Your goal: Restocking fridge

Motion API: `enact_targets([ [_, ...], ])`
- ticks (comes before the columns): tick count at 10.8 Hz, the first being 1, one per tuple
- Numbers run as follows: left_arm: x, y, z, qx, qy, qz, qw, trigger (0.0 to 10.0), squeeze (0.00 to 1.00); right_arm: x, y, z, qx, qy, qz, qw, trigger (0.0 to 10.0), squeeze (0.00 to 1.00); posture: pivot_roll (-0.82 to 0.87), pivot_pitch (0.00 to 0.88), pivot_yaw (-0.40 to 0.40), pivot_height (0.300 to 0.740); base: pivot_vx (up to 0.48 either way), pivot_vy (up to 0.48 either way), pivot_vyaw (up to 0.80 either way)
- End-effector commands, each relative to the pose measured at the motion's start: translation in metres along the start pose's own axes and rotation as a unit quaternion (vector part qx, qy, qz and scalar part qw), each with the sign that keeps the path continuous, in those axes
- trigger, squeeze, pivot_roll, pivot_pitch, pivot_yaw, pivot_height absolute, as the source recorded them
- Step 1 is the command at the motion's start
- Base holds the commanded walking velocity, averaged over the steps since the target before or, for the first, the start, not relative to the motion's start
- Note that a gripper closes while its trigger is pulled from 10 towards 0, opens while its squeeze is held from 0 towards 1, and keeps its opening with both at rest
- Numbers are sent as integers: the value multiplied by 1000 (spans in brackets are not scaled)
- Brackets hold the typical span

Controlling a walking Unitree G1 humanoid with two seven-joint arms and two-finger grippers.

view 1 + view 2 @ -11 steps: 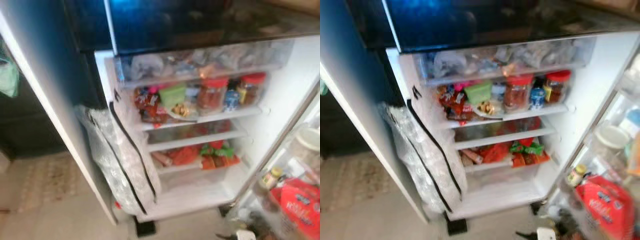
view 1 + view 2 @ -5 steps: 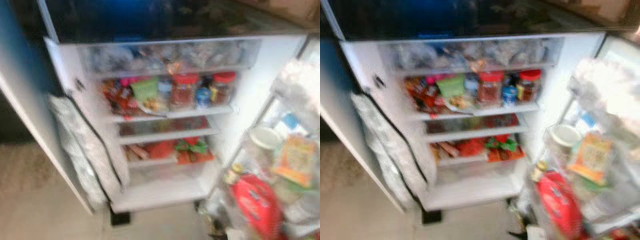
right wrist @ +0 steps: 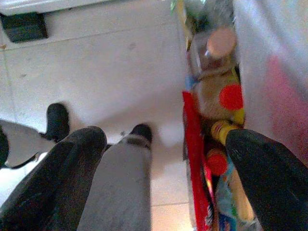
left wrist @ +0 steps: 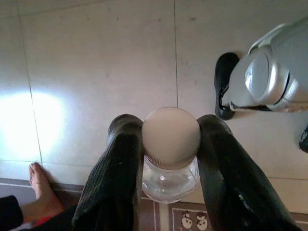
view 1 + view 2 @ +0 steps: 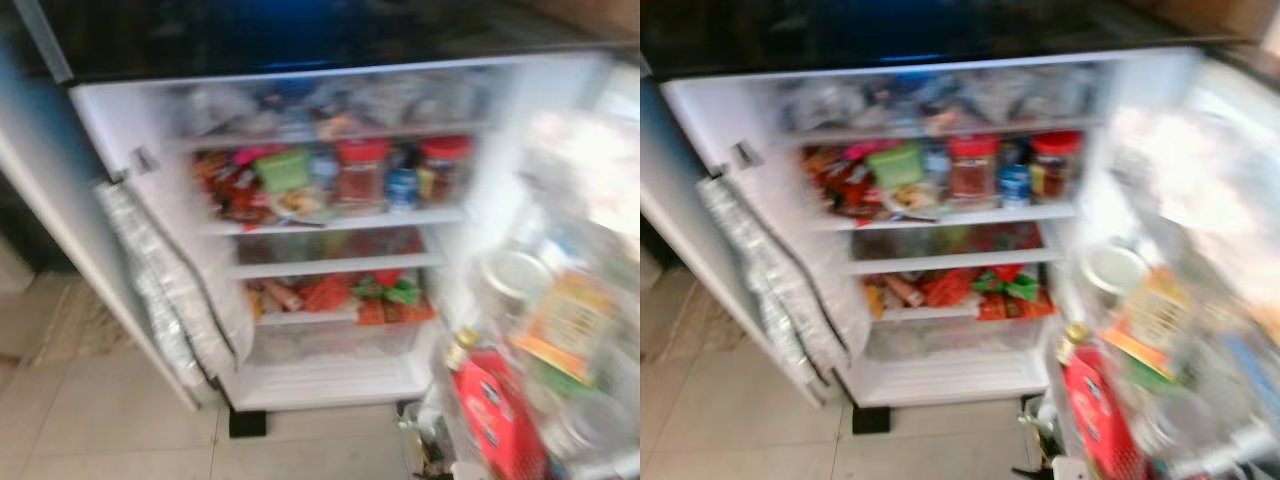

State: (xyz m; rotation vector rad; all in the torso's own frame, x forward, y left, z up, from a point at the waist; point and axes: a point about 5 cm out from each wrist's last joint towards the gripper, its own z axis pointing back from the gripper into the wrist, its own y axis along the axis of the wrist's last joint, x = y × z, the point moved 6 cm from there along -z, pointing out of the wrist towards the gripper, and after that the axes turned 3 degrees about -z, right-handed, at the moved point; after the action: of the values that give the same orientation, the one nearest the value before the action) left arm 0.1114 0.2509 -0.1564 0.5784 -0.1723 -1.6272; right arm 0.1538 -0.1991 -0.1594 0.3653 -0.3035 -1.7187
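The fridge stands open before me, with its white shelves (image 5: 330, 222) stocked. Two red-lidded jars (image 5: 360, 175) and a green box (image 5: 283, 168) sit on an upper shelf. Red and green packets (image 5: 340, 292) lie lower down, above a bare bottom shelf (image 5: 330, 378). In the left wrist view my left gripper (image 4: 169, 129) is shut on a clear bottle (image 4: 169, 180) with a pale round cap, held above the tiled floor. My right gripper (image 3: 166, 139) hangs open over the floor, close to the packed door shelf (image 3: 211, 96).
The right door rack holds a red pack (image 5: 495, 420), a round-lidded tub (image 5: 510, 275) and bottles. The fridge's left side (image 5: 165, 300) carries bubble wrap. A person's bare foot (image 4: 41, 190) rests on the tiles (image 4: 96, 62), and my own foot (image 4: 226, 86) stands nearby.
The head camera has swung to the right and the picture is blurred. More of the right door rack shows now. Nothing in the fridge has visibly moved.
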Motion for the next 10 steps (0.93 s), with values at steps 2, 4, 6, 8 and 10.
enact_targets([
  [2,-6,2,0,2,6,-7,1000,10000,0,1,4,0,6,1,3,1000,10000,0,79,0,-3,740,0,0,0],
  [4,-6,3,-1,4,5,-8,1000,10000,0,0,5,0,6,3,4,1000,10000,0,79,0,-4,740,0,0,0],
  [6,-6,3,-1,4,5,-8,1000,10000,0,0,5,0,6,4,6,1000,10000,0,81,0,-3,740,0,0,0],
  [8,-6,3,-1,4,5,-8,1000,10000,0,0,5,0,6,6,9,1000,10000,0,83,0,-2,740,0,0,0],
  [10,-6,3,-1,5,5,-9,1000,10000,0,0,5,0,5,5,12,1000,10000,0,84,0,-1,740,0,-133,0],
])
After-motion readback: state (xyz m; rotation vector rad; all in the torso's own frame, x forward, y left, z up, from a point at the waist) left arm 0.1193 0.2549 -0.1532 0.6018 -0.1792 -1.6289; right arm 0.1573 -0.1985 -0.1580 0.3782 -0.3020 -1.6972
